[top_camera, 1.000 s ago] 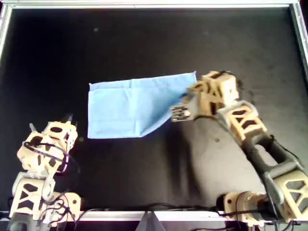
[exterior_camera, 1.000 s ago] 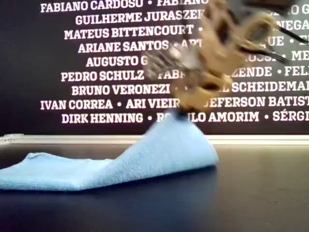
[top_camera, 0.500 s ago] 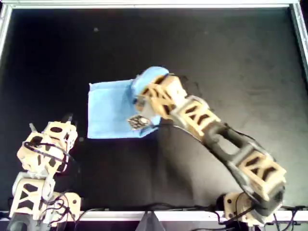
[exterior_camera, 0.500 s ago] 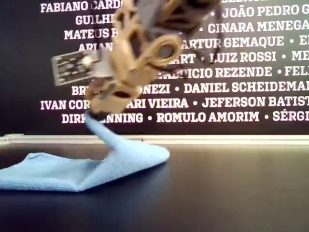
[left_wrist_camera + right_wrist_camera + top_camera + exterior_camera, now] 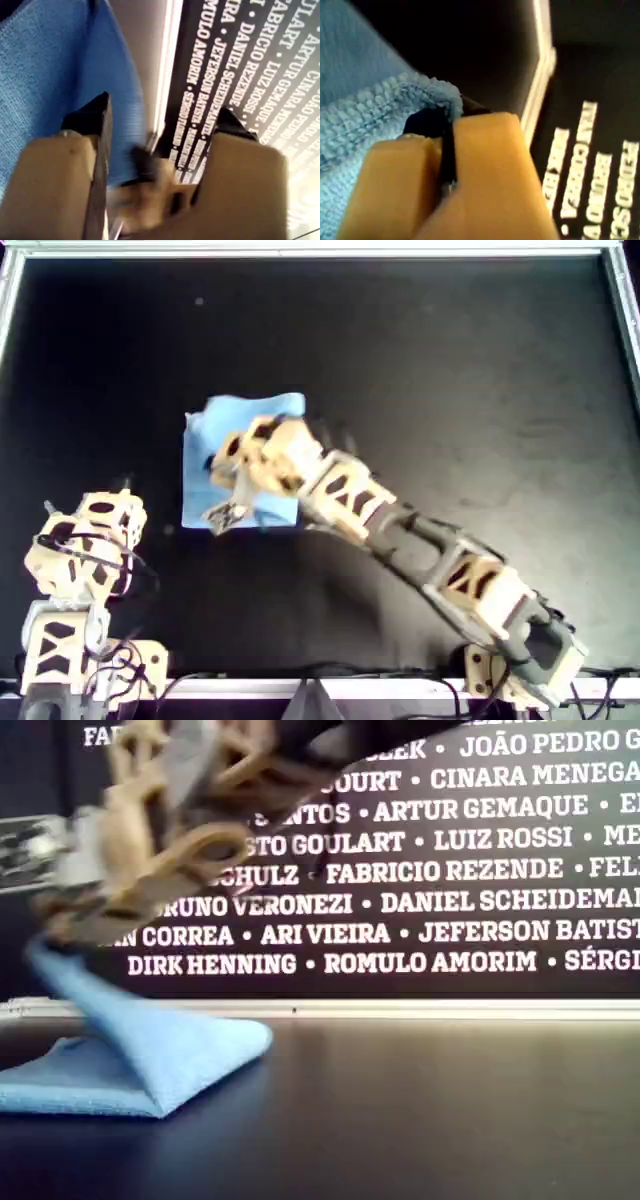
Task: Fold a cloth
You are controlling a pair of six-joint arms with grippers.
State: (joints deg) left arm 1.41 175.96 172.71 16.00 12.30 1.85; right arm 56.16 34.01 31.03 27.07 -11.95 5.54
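The light blue cloth (image 5: 258,406) lies left of centre on the black table (image 5: 460,360), partly folded over itself. My second gripper (image 5: 222,468) reaches across it from the overhead view's lower right and is shut on one cloth edge (image 5: 427,90), holding that edge up in a slope above the flat part (image 5: 150,1060). The gripper (image 5: 50,932) is blurred in the exterior view. My first gripper (image 5: 88,498) is open and empty at the overhead view's lower left, apart from the cloth; the cloth (image 5: 50,60) shows beyond its spread jaws (image 5: 165,112).
A metal rim (image 5: 300,250) runs round the black table. A dark wall with white printed names (image 5: 480,870) stands behind the far edge. The second arm's long body (image 5: 420,550) lies diagonally across the lower middle of the table.
My second gripper has carried the held cloth edge from the overhead view's right towards its left, over the flat part, so the cloth looks narrower. My first gripper shifted slightly left.
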